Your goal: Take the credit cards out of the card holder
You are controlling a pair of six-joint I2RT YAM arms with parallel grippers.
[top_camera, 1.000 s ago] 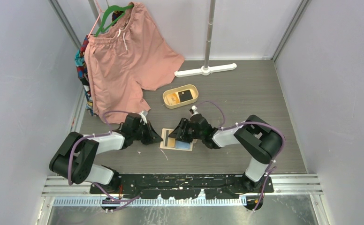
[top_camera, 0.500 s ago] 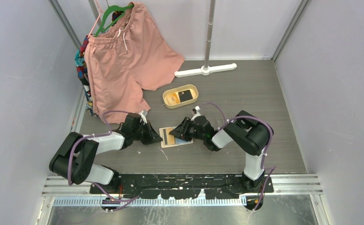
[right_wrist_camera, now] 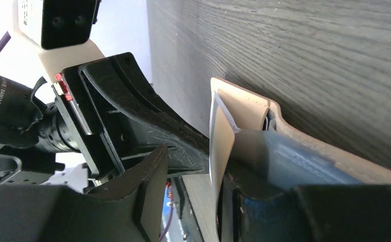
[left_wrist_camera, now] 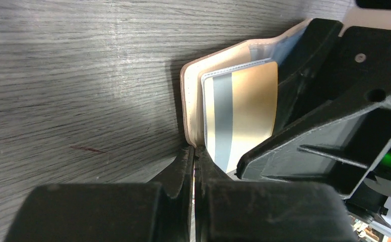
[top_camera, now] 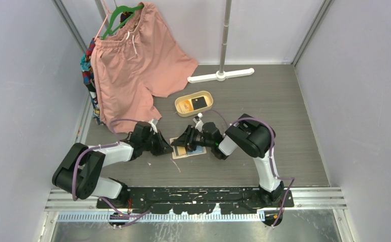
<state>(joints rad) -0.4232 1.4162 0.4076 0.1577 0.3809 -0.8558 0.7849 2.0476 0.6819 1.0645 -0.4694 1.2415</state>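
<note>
The card holder (top_camera: 181,153) is laid open on the table (top_camera: 284,96) between both grippers, well inside its edges, with open tabletop to the right and the oval tray (top_camera: 179,113) near behind. The left gripper (top_camera: 169,147) is clenched, tips against the holder's near edge. The right gripper (top_camera: 182,141) is parted around a lifted card (left_wrist_camera: 241,108). Since a second ago the right elbow has been folded inward. The holder is smooth beige, the card gold, grey-striped.

Grey wood-grain table (top_camera: 284,116): open card holder (top_camera: 176,153), tan tray (top_camera: 198,112), white stand base (top_camera: 220,75), pink shorts (top_camera: 133,65).
</note>
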